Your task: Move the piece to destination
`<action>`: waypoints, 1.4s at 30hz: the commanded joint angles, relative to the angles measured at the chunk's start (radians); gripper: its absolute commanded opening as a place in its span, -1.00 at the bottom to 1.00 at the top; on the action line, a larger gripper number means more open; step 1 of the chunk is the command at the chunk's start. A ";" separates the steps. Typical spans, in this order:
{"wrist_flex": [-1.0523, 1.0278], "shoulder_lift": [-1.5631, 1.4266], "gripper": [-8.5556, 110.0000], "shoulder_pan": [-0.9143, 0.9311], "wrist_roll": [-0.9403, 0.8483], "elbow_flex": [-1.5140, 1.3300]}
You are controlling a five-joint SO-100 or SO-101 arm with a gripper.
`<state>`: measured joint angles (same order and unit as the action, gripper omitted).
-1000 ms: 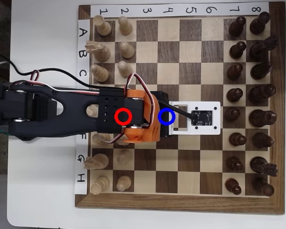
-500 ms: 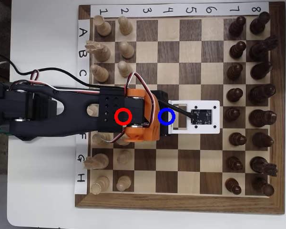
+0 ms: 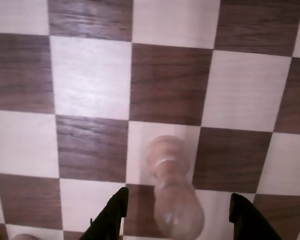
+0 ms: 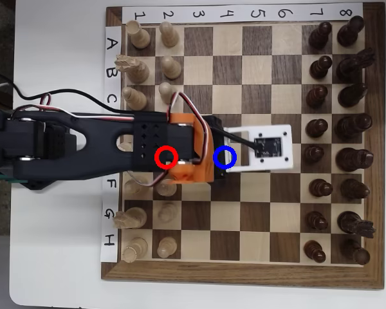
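In the wrist view a pale beige pawn [image 3: 171, 187] stands upright on a pale square [image 3: 140, 150], blurred by closeness. My gripper [image 3: 180, 214] is open, with one black fingertip [image 3: 115, 212] to the pawn's left and the other to its right, both clear of it. In the overhead view the arm [image 4: 83, 151] reaches over the board [image 4: 244, 273] from the left. The orange wrist block [image 4: 190, 154] and white camera mount [image 4: 270, 148] hide the fingers and the pawn. The blue ring [image 4: 225, 157] is drawn at row E, column 4, the red ring [image 4: 166, 157] at column 2.
Other pale pieces [image 4: 169, 66] stand in columns 1 and 2 at the left of the overhead view. Dark pieces [image 4: 318, 96] fill columns 7 and 8 at the right. Cables [image 4: 64, 96] run along the arm.
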<state>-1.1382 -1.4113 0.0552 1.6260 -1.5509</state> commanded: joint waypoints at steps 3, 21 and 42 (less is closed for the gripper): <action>-0.014 -0.152 -0.58 -0.008 -0.002 -0.034; -0.298 -0.591 -0.85 0.015 -0.101 -0.025; -0.517 -1.117 -0.85 0.403 -1.045 0.115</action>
<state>-1.6506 -2.4758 0.3758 0.7194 -1.4803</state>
